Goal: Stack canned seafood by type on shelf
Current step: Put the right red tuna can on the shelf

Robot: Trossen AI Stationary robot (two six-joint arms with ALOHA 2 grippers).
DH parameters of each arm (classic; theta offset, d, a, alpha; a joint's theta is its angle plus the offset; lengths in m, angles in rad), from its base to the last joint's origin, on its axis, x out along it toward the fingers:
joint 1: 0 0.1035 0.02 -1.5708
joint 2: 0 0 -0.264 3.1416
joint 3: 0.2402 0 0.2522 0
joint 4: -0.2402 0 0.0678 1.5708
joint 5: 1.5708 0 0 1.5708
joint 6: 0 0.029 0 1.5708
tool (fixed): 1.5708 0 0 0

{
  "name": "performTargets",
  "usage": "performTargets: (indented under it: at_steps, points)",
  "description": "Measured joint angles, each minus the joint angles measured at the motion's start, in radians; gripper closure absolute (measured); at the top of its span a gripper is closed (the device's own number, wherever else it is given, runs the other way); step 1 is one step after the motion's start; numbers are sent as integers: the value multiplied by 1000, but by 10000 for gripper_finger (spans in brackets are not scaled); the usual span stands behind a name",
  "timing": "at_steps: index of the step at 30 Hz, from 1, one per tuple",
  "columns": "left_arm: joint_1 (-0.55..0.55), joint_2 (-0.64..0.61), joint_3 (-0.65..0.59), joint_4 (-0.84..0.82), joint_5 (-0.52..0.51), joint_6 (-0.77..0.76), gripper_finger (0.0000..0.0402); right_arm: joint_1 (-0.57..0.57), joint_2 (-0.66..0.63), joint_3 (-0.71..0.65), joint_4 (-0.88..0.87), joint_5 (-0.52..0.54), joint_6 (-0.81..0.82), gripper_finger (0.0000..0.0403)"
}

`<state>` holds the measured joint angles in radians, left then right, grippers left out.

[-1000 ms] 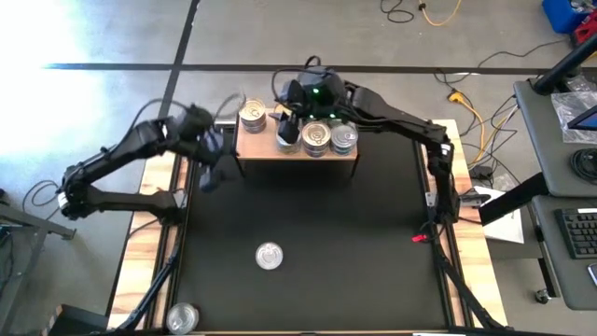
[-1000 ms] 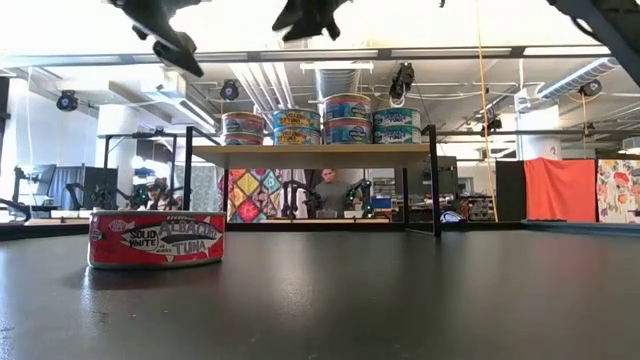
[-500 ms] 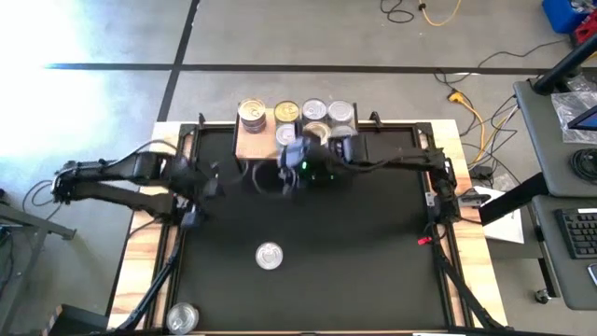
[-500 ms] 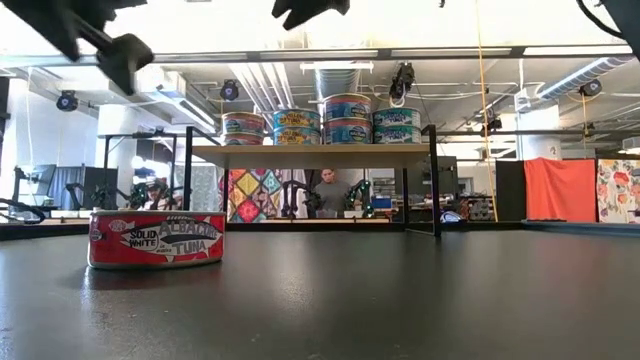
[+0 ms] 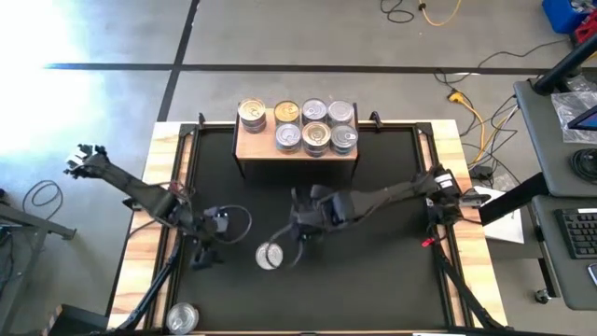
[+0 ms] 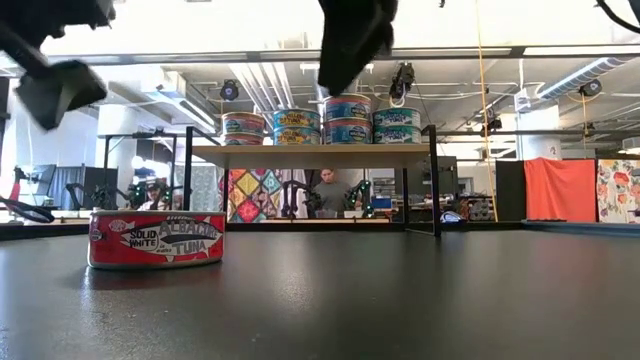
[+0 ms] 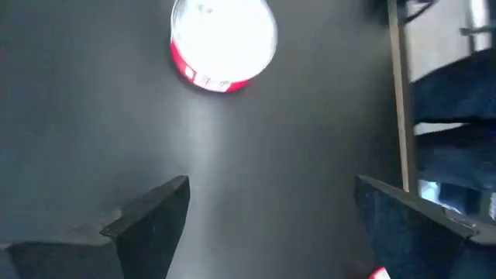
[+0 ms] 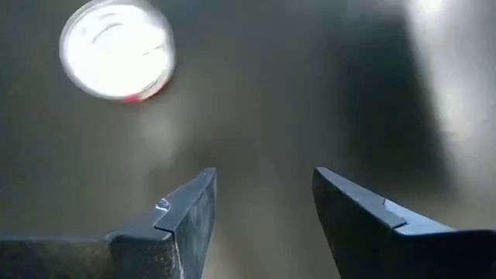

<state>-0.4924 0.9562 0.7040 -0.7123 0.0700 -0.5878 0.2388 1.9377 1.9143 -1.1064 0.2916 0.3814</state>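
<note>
One tuna can [image 5: 270, 255] with a silver lid and a red wall [image 6: 155, 238] stands on its base on the black table, alone in the middle. My right gripper [image 5: 295, 245] hovers open just to its right, above it [image 8: 263, 186]. My left gripper [image 5: 203, 250] hangs open to the can's left [image 7: 271, 194], with nothing between its fingers. Both wrist views show the can [image 7: 223, 43] [image 8: 116, 50] ahead of the fingers. The wooden shelf [image 5: 252, 147] at the far edge carries several cans [image 5: 316, 136], standing two high [image 6: 348, 118].
Another silver-lidded can [image 5: 182, 317] sits on the black table at the near left corner. The shelf's dark legs [image 6: 433, 180] stand on the far part of the table. Bare black table [image 5: 373, 280] lies to the right of the can.
Both grippers have left the shelf and come down toward the table's near edge. My right gripper has swung from over the shelf's cans to just right of the lone can. My left gripper has moved nearward. The cans have stayed put.
</note>
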Motion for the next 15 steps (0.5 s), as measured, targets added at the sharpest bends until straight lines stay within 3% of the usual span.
performTargets:
  at_steps: [8,15]
  points:
    - [-106,119,-89,118,-117,-272,39,119,0,-59,67,-15,113,175]
    - [-200,260,-112,315,-199,-408,20,173,-1,-44,102,-6,190,154]
